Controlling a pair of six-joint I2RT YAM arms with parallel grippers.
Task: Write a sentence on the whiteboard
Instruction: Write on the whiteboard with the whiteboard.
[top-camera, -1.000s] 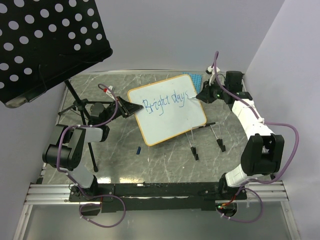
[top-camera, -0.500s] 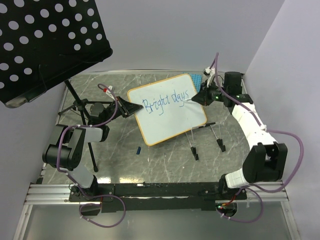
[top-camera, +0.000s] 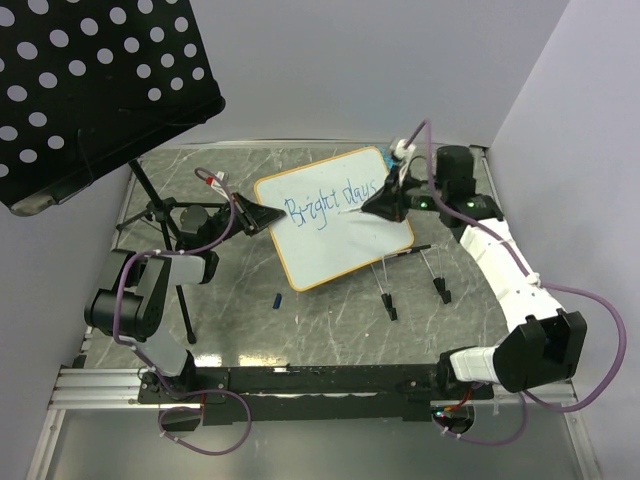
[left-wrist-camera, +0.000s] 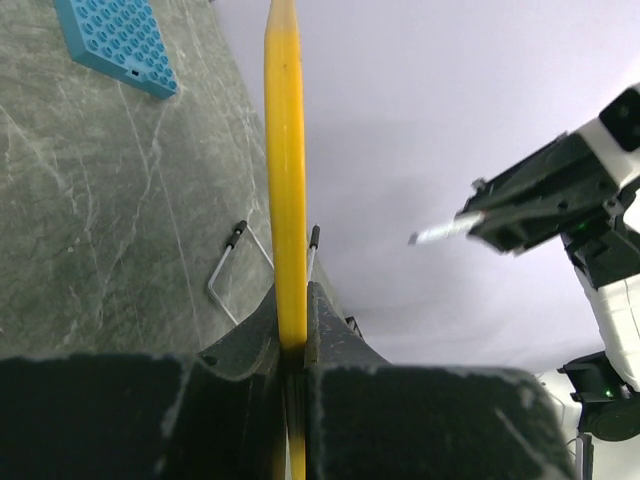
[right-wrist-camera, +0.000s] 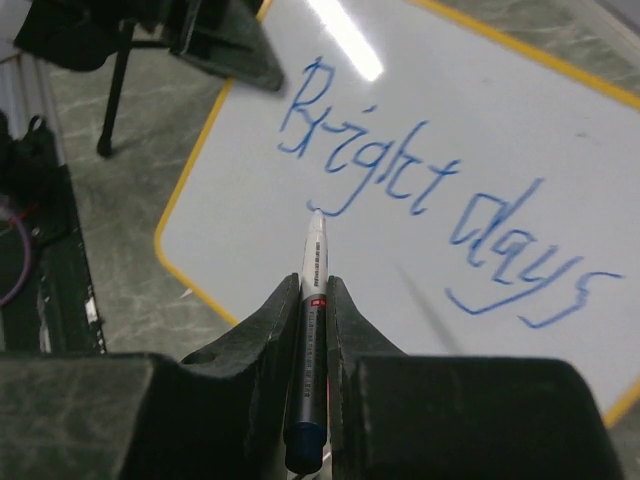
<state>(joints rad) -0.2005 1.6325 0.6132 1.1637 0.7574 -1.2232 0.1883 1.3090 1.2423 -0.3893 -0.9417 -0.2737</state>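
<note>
Whiteboard (top-camera: 345, 250) tilted; sentence (top-camera: 335, 200) reads "Bright days", blue. L pincer (top-camera: 278, 215) clenched on its yellow rim; R pincer (top-camera: 372, 207) grasping marker (right-wrist-camera: 313, 290), tip under "Bright".

Blue handwritten cursive words (right-wrist-camera: 430, 200) read "Bright days" in a single slanting line across the glossy white rectangular whiteboard with a thin yellow-orange rim (top-camera: 340, 250). The slim silver marker pen (right-wrist-camera: 314, 270) carries a small red label, too small to read.

Bright, even light is everywhere. A white streak of glare shines on the whiteboard (right-wrist-camera: 480, 130), near its top edge. Shadows are soft and faint.
</note>
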